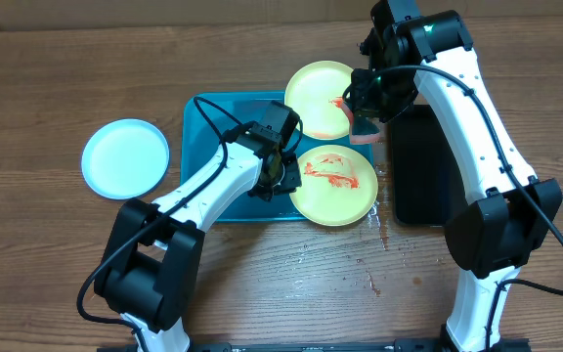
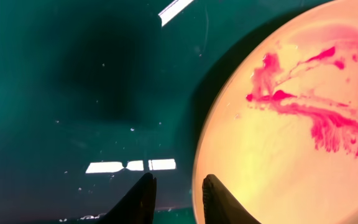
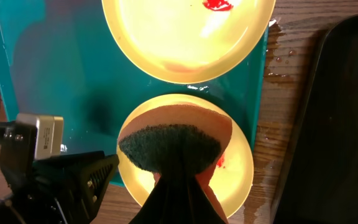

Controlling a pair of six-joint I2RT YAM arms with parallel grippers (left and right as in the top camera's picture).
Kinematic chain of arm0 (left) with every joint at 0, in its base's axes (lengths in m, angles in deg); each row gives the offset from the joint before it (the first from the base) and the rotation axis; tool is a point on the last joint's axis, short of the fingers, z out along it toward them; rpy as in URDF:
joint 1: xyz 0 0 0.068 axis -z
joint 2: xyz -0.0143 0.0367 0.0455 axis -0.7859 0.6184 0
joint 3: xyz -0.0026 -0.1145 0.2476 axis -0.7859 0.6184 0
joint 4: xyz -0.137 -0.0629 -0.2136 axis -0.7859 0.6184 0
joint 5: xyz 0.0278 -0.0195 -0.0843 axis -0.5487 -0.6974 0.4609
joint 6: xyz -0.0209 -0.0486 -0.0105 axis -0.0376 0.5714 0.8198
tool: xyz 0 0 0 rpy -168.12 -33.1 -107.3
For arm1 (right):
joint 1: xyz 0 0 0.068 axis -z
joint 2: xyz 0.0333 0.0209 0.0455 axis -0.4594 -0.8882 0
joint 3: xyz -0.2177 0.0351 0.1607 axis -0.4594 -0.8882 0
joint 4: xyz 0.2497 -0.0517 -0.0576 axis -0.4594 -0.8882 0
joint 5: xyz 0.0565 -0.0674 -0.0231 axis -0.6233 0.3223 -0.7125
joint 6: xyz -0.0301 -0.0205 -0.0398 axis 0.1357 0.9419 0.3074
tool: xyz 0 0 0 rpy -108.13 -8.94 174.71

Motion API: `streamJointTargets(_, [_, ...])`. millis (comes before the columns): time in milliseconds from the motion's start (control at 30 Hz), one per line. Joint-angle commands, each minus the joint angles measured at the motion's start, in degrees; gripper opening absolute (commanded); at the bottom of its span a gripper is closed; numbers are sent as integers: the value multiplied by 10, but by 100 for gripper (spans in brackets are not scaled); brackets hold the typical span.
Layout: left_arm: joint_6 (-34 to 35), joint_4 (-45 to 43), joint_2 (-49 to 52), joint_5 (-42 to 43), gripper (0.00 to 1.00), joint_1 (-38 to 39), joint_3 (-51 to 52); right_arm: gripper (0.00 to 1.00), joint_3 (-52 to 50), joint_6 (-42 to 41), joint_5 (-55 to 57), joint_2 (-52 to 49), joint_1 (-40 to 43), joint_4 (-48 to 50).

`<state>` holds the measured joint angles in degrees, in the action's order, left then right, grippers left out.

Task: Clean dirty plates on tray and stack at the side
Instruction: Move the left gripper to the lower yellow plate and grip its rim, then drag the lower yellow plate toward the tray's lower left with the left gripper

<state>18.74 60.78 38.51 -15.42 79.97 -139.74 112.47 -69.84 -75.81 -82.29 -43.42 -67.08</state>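
Two cream plates lie on the turquoise tray (image 1: 213, 147). The far plate (image 1: 319, 96) has a small red spot. The near plate (image 1: 335, 186) has wide red sauce smears. A white plate with a blue rim (image 1: 125, 158) lies on the table left of the tray. My left gripper (image 1: 280, 171) is open at the near plate's left edge; in the left wrist view its fingers (image 2: 178, 193) straddle the rim of that plate (image 2: 291, 143). My right gripper (image 1: 368, 112) is shut on an orange sponge with a dark green pad (image 3: 166, 140), above the plates' right side.
A narrow black tray (image 1: 420, 166) lies right of the turquoise tray. Water spots mark the wood (image 1: 379, 230) by the near plate. My left arm (image 3: 55, 177) shows in the right wrist view beside the near plate (image 3: 241, 168).
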Motion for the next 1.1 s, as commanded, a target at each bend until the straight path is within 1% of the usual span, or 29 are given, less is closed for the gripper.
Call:
streamJointTargets(0, [5, -7, 26, 19, 26, 8, 3, 5, 7, 0, -5, 2, 1, 1])
streamJointTargets(133, [5, -12, 35, 31, 21, 0, 3, 5, 7, 0, -5, 2, 1, 1])
streamJointTargets(233, [5, -15, 39, 35, 19, -2, 3, 5, 7, 0, -5, 2, 1, 2])
streamJointTargets(433, [1, -15, 39, 40, 4, -4, 3, 5, 7, 0, -5, 2, 1, 1])
streamJointTargets(633, [-7, 10, 32, 61, 4, -29, -5, 5, 7, 0, -5, 2, 1, 2])
streamJointTargets(700, [-32, 26, 26, 60, 4, -42, -9, 5, 7, 0, -5, 2, 1, 2])
streamJointTargets(867, [-121, 66, 7, 50, 4, -82, -21, 5, 7, 0, -5, 2, 1, 2])
streamJointTargets(967, [-176, 81, 3, 23, 4, -101, -29, 5, 7, 0, -5, 2, 1, 2])
streamJointTargets(1067, [-231, 86, 3, -22, 4, -118, -36, 5, 7, 0, -5, 2, 1, 1])
